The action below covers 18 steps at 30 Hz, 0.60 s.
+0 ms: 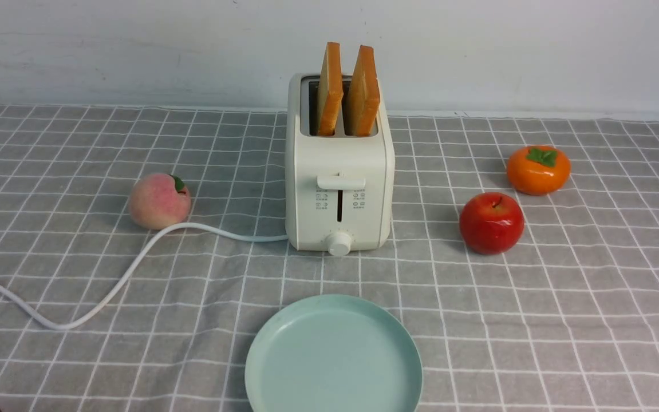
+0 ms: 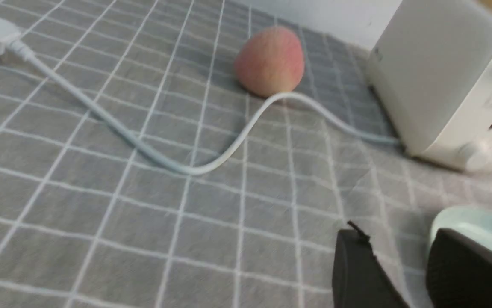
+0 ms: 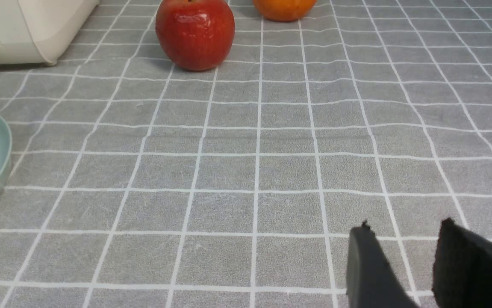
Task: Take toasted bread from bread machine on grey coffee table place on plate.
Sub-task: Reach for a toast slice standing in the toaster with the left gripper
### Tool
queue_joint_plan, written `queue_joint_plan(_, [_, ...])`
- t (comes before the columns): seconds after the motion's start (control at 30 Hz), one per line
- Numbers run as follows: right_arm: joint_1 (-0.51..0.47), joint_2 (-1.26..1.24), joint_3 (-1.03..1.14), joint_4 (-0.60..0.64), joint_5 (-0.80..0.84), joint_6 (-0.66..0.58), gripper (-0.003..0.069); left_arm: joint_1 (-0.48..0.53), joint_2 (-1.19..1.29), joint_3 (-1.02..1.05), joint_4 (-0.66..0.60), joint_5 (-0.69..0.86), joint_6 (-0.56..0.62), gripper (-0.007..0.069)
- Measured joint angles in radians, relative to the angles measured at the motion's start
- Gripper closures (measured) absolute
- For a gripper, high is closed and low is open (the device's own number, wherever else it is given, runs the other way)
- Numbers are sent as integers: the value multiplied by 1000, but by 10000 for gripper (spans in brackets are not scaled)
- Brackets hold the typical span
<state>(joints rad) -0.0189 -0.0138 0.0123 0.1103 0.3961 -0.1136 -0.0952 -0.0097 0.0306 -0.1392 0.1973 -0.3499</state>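
Two golden, brown-crusted toast slices [image 1: 330,91] stand upright in the slots of the cream toaster [image 1: 339,189] on the grey checked surface [image 1: 535,320]. The mint-green plate [image 1: 334,360] lies flat near its front.

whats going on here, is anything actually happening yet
Nothing is being handled yet. Two slices of toast stand up out of the toaster on the table, and the plate in front of it has nothing on it. The left gripper and right gripper hang low over the cloth on either side of the plate, jaws apart, holding nothing.
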Motion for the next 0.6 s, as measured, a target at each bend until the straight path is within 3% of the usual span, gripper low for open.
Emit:
queue_joint_plan(0.03, [0, 0, 0, 0, 0, 0, 419, 0, 0, 0, 0, 0, 0, 383])
queue_joint_plan(0.2, [0, 0, 0, 12, -6, 3, 419, 0, 0, 0, -256, -219, 0, 388])
queue_joint_plan(0.37, [0, 0, 13, 248, -136, 75, 419, 0, 0, 0, -498, -393, -8, 477])
queue_joint_plan(0.4, [0, 0, 13, 275, -145, 80, 419, 0, 0, -2, -511, -402, -9, 484])
queue_joint_plan(0.5, [0, 0, 13, 468, -290, 125, 419, 0, 0, -73, -539, -417, -22, 631])
queue_joint_plan(0.6, [0, 0, 13, 613, -382, 130, 419, 0, 0, -193, -469, -413, -22, 638])
